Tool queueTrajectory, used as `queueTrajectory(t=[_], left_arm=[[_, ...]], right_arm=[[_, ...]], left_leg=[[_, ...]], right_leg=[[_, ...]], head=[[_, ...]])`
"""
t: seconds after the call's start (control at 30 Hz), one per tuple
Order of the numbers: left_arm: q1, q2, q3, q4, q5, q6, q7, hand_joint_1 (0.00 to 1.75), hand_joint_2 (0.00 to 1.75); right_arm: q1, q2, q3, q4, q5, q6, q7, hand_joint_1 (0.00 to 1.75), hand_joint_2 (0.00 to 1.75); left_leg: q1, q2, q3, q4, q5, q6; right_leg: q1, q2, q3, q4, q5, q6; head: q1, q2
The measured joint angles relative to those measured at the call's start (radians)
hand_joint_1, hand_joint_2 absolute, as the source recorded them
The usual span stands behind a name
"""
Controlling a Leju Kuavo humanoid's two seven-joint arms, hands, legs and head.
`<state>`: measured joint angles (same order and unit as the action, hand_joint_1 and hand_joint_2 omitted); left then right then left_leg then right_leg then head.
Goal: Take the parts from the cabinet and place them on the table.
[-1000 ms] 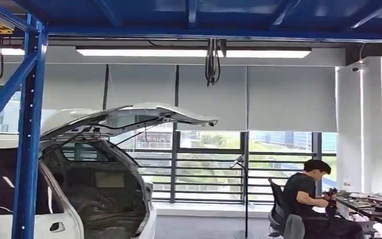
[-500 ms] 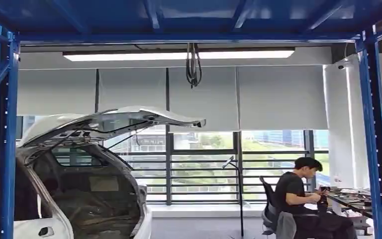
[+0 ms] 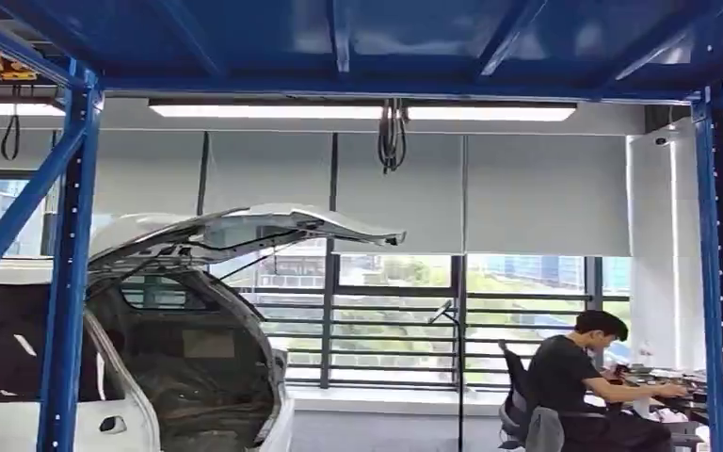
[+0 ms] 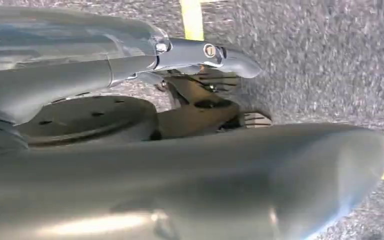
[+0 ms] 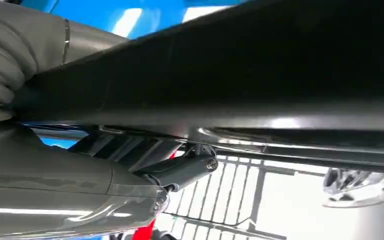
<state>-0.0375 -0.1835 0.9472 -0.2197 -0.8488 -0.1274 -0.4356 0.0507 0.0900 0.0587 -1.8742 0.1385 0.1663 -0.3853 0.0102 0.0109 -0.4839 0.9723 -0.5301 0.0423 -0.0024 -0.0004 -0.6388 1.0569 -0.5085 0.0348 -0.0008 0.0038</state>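
In the right wrist view a long dark part (image 5: 255, 75) with a bright silver edge runs across the picture. My right hand (image 5: 80, 185) holds it, its fingers (image 5: 185, 170) lying close under the part. In the left wrist view my left hand (image 4: 105, 70) hangs over grey carpet. One of its fingers (image 4: 210, 52) is stretched out. A broad smooth grey shape (image 4: 260, 175) lies blurred against the hand, and I cannot tell whether the hand holds it. The cabinet's blue frame (image 3: 66, 282) stands around me in the head view.
A white car (image 3: 198, 377) with its tailgate (image 3: 254, 224) raised stands at the left behind the blue post. At the right a person (image 3: 574, 377) sits at a cluttered desk (image 3: 682, 391) beside another blue post (image 3: 720, 264). Yellow tape (image 4: 192, 20) marks the floor.
The whole head picture swung left, then back right and slightly down, so the camera moved. The seated person now reaches an arm out over the desk.
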Motion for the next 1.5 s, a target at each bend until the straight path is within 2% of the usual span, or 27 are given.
queueTrajectory(t=[0.1,0.17,0.2,0.27,0.3,0.33,0.43,0.47,0.53,0.6,0.63,0.67,0.7,0.77,0.83,0.93,0.97,1.07,1.1,1.13,1.2,1.27,1.33,1.37,1.43,1.47,1.5], left_arm=[[0.0,0.0,0.003,0.0,-0.006,0.0,0.0,0.0,0.0],[-0.001,0.0,0.008,0.0,-0.011,0.0,0.0,0.0,0.0],[-0.001,0.0,0.01,0.0,-0.011,0.0,0.0,0.0,0.0],[0.0,0.0,0.01,0.0,-0.015,0.0,-0.003,0.0,0.0],[0.0,0.0,0.01,0.0,-0.018,-0.001,-0.004,0.0,0.0],[-0.001,0.0,0.01,0.0,-0.021,-0.002,-0.006,0.0,0.0],[-0.001,0.0,0.011,0.0,-0.023,-0.003,-0.009,0.0,0.0],[-0.001,0.0,0.012,0.0,-0.023,-0.005,-0.009,0.0,0.0],[0.002,0.0,0.013,0.0,-0.025,-0.005,-0.009,0.0,0.0],[0.0,0.001,0.014,0.0,-0.03,-0.005,-0.009,0.0,0.0],[0.0,0.001,0.015,0.0,-0.031,-0.005,-0.009,0.0,0.0],[0.0,0.001,0.016,0.0,-0.032,-0.005,-0.009,0.0,0.0],[0.0,0.002,0.016,0.0,-0.033,-0.005,-0.009,0.0,0.0],[-0.001,0.003,0.017,0.0,-0.034,-0.005,-0.01,0.0,0.0],[-0.005,0.003,0.017,0.0,-0.037,-0.005,-0.011,0.0,0.0],[-0.007,0.003,0.018,0.0,-0.04,-0.006,-0.014,0.0,0.0],[-0.006,0.003,0.018,0.0,-0.04,-0.006,-0.015,0.0,0.0],[-0.006,0.005,0.019,0.0,-0.044,-0.007,-0.016,0.0,0.0],[-0.006,0.005,0.019,0.0,-0.047,-0.007,-0.018,0.0,0.0],[-0.006,0.006,0.02,0.0,-0.049,-0.007,-0.018,0.0,0.0],[-0.006,0.008,0.02,0.0,-0.053,-0.007,-0.019,0.0,0.0],[-0.006,0.008,0.022,0.0,-0.055,-0.007,-0.019,0.0,0.0],[-0.006,0.008,0.023,0.0,-0.055,-0.007,-0.018,0.0,0.0],[-0.006,0.008,0.023,0.0,-0.055,-0.007,-0.018,0.0,0.0],[-0.007,0.009,0.024,0.0,-0.056,-0.007,-0.011,0.0,0.0],[-0.006,0.01,0.025,0.0,-0.056,-0.005,-0.011,0.0,0.0],[-0.005,0.011,0.025,0.0,-0.056,-0.004,-0.011,0.0,0.0]], right_arm=[[-0.001,0.002,0.0,-0.007,0.013,-0.017,-0.014,1.75,1.75],[-0.004,0.002,0.002,-0.009,0.011,-0.011,-0.008,1.75,1.75],[-0.004,0.002,0.003,-0.009,0.007,-0.007,-0.005,1.75,1.75],[-0.006,0.001,0.005,-0.011,-0.003,0.003,-0.009,1.75,1.75],[-0.009,-0.002,0.005,-0.011,-0.01,0.01,-0.014,1.75,1.75],[-0.01,-0.003,0.005,-0.013,-0.019,0.019,-0.018,1.75,1.75],[-0.009,-0.01,0.006,-0.013,-0.034,0.034,-0.026,1.75,1.75],[-0.01,-0.012,0.006,-0.012,-0.036,0.035,-0.027,1.75,1.75],[-0.009,-0.013,0.007,-0.01,-0.04,0.039,-0.031,1.75,1.75],[-0.004,-0.018,0.008,-0.01,-0.044,0.047,-0.038,1.75,1.75],[-0.003,-0.02,0.008,-0.009,-0.046,0.053,-0.042,1.75,1.75],[-0.001,-0.021,0.008,-0.008,-0.048,0.056,-0.045,1.75,1.75],[0.0,-0.023,0.008,-0.008,-0.049,0.056,-0.046,1.75,1.75],[0.001,-0.026,0.008,-0.008,-0.052,0.058,-0.05,1.75,1.75],[0.001,-0.029,0.008,-0.008,-0.056,0.063,-0.056,1.75,1.75],[0.001,-0.034,0.009,-0.008,-0.063,0.071,-0.059,1.75,1.75],[0.002,-0.037,0.009,-0.006,-0.067,0.073,-0.063,1.75,1.75],[0.0,-0.044,0.01,-0.002,-0.079,0.082,-0.071,1.75,1.75],[0.001,-0.045,0.01,0.001,-0.084,0.084,-0.077,1.75,1.75],[0.001,-0.045,0.01,0.002,-0.088,0.085,-0.08,1.75,1.75],[0.002,-0.047,0.01,0.005,-0.093,0.091,-0.087,1.75,1.75],[0.001,-0.048,0.01,0.005,-0.097,0.096,-0.09,1.75,1.75],[0.0,-0.049,0.01,0.004,-0.097,0.101,-0.096,1.75,1.75],[-0.005,-0.05,0.01,0.003,-0.095,0.103,-0.103,1.75,1.75],[-0.006,-0.051,0.01,0.003,-0.085,0.103,-0.112,1.75,1.75],[-0.006,-0.052,0.01,0.003,-0.081,0.103,-0.114,1.75,1.75],[-0.005,-0.052,0.01,0.004,-0.079,0.104,-0.118,1.75,1.75]], left_leg=[[-0.002,0.001,-0.037,0.003,0.027,0.002],[-0.002,0.003,-0.063,0.011,0.04,0.0],[-0.002,0.003,-0.074,0.015,0.046,-0.001],[-0.003,0.002,-0.091,0.024,0.055,-0.006],[-0.007,0.002,-0.097,0.029,0.06,-0.01],[-0.009,0.002,-0.1,0.031,0.066,-0.016],[-0.006,0.002,-0.111,0.028,0.09,-0.033],[-0.004,0.0,-0.118,0.035,0.073,-0.038],[-0.003,-0.003,-0.142,0.108,-0.027,-0.046],[-0.002,-0.004,-0.182,0.271,-0.128,-0.052],[-0.002,-0.004,-0.189,0.324,-0.133,-0.053],[-0.001,-0.004,-0.179,0.338,-0.11,-0.054],[0.0,-0.004,-0.151,0.311,-0.069,-0.053],[0.002,-0.004,-0.052,0.168,-0.009,-0.051],[-0.001,-0.007,0.037,0.024,-0.038,-0.042],[-0.005,-0.008,0.02,0.021,-0.04,-0.033],[0.004,-0.004,0.005,0.017,-0.027,-0.017],[-0.001,-0.001,-0.038,0.018,0.009,0.002],[-0.004,0.0,-0.049,0.019,0.019,0.004],[-0.007,0.0,-0.063,0.019,0.027,0.005],[-0.014,0.001,-0.09,0.021,0.047,0.007],[-0.022,0.001,-0.11,0.021,0.064,0.008],[-0.029,0.0,-0.116,0.024,0.076,0.004],[-0.031,0.001,-0.118,0.024,0.084,-0.001],[-0.026,0.004,-0.125,0.023,0.098,-0.01],[-0.03,0.002,-0.131,0.024,0.101,-0.015],[-0.028,-0.001,-0.136,0.034,0.08,-0.023]], right_leg=[[-0.003,0.0,-0.048,0.212,-0.144,0.011],[-0.005,0.0,-0.029,0.251,-0.116,0.016],[-0.005,0.0,0.008,0.21,-0.08,0.016],[-0.005,0.0,0.128,0.034,-0.026,0.007],[0.0,0.0,0.181,-0.049,-0.036,-0.001],[0.001,0.0,0.201,-0.095,-0.046,-0.007],[0.005,0.001,0.189,-0.101,-0.038,-0.018],[-0.007,-0.005,0.183,-0.111,-0.029,-0.029],[-0.006,-0.006,0.16,-0.108,-0.011,-0.044],[-0.005,-0.008,0.129,-0.101,0.008,-0.044],[-0.005,-0.008,0.114,-0.096,0.016,-0.043],[-0.005,-0.009,0.096,-0.089,0.024,-0.042],[-0.005,-0.01,0.078,-0.08,0.03,-0.04],[-0.006,-0.009,0.049,-0.061,0.039,-0.033],[0.0,-0.007,0.027,-0.039,0.046,-0.023],[-0.001,-0.009,0.01,-0.04,0.076,-0.003],[-0.002,-0.005,-0.003,-0.037,0.075,0.002],[-0.006,-0.004,-0.034,0.091,-0.092,0.013],[-0.006,-0.004,-0.045,0.164,-0.135,0.015],[-0.006,-0.004,-0.053,0.23,-0.149,0.016],[-0.005,-0.004,-0.019,0.247,-0.084,0.012],[0.002,-0.004,0.068,0.135,-0.013,-0.006],[0.021,-0.006,0.207,-0.057,-0.041,-0.034],[0.018,-0.01,0.234,-0.116,-0.062,-0.037],[0.023,-0.009,0.229,-0.122,-0.062,-0.038],[0.016,-0.01,0.229,-0.139,-0.054,-0.047],[0.012,-0.013,0.223,-0.139,-0.044,-0.052]], head=[[0.0,0.0],[0.0,0.0],[0.0,0.0],[0.0,0.0],[0.0,0.0],[0.0,0.0],[0.0,0.0],[0.0,0.0],[0.001,0.0],[0.0,0.0],[0.0,0.0],[0.0,0.0],[0.0,0.0],[0.0,0.0],[0.0,0.0],[0.0,0.0],[0.0,0.0],[-0.001,0.0],[-0.001,0.0],[-0.001,0.0],[-0.001,0.0],[-0.001,0.0],[-0.001,0.0],[0.002,0.0],[0.002,0.001],[0.002,0.0],[0.002,0.0]])
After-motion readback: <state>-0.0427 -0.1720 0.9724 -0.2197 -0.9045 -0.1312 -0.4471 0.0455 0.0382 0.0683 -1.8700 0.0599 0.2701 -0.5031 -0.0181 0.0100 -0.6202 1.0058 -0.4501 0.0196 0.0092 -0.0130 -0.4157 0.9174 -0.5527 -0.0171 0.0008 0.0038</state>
